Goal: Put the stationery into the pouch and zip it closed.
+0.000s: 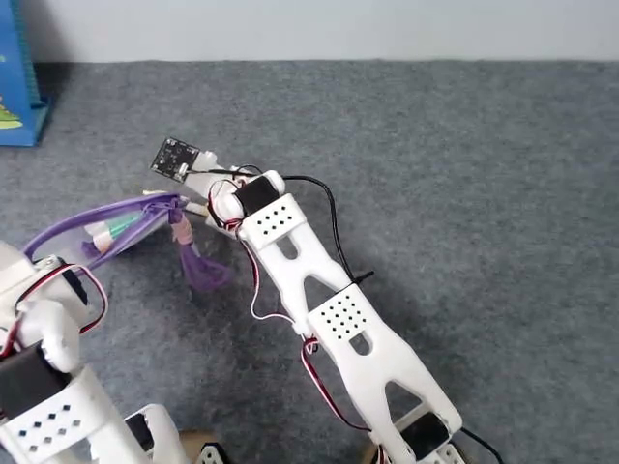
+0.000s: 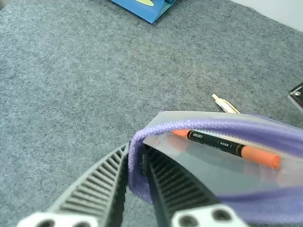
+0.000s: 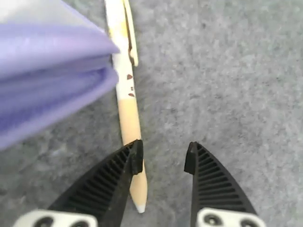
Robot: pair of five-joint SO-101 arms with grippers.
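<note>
Zipper tape at one end of the pouch [image 2: 236, 177] is pinched between the closed jaws of the left tool [image 2: 136, 152], so that the purple edge is clamped tight between the ribbed black fingers [image 2: 102, 175]. Through the pouch's translucent wall an orange marker [image 2: 227, 144] with a black middle is seen lying inside, just under the zipper. In the high view the left arm [image 1: 44, 387] is set at the lower left corner, its white links angled up toward the near end of the pouch, which is stretched across the grey desk [image 1: 464, 174] toward the other arm.

The right tool [image 3: 164, 158] is held open, its jaws parted with bare desk between them. A cream pen [image 3: 124, 94] lies on the desk just beside the pouch's purple edge; one finger is placed over the pen's lower part, and the pen's tip shows past that finger. Whether the finger touches the pen cannot be told. The right arm [image 1: 338, 319] is extended from the lower right edge diagonally to the middle of the desk, with its wrist tipped down at the pouch's far end. A purple tassel [image 1: 200, 268] rests on the desk near that end. A blue box [image 1: 14, 77] stands at the far left edge.
</note>
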